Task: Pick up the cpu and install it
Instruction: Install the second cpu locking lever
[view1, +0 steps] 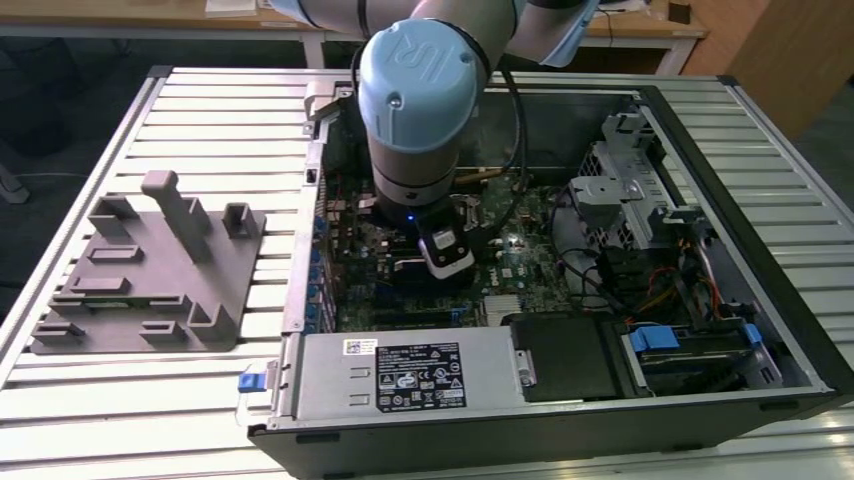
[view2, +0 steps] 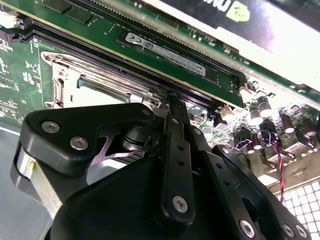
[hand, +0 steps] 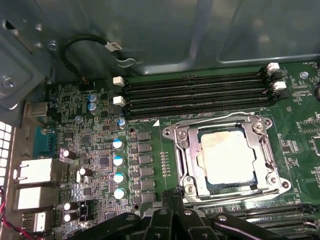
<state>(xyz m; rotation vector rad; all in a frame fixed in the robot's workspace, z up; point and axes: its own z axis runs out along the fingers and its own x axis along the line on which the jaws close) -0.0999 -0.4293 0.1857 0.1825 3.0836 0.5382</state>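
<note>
The cpu (hand: 227, 156), a silver square with a smudged top, lies flat inside the metal socket frame (hand: 186, 165) on the green motherboard (hand: 150, 165). In the first wrist view my gripper (hand: 172, 197) hangs just off the socket's edge, apart from the cpu. It is shut with nothing in it. In the exterior view the gripper (view1: 447, 258) reaches down into the open computer case (view1: 747, 250), over the middle of the board. The second wrist view looks past the black gripper linkage (view2: 172, 150) at one corner of the socket frame (view2: 62, 75).
Several black memory slots (hand: 195, 95) run beside the socket. Capacitors (hand: 118, 160) and rear ports (hand: 35, 172) stand on its other side. A grey fixture (view1: 147, 280) sits on the slatted table at the exterior view's left. The power supply (view1: 400, 375) and drive cage (view1: 627, 190) crowd the case.
</note>
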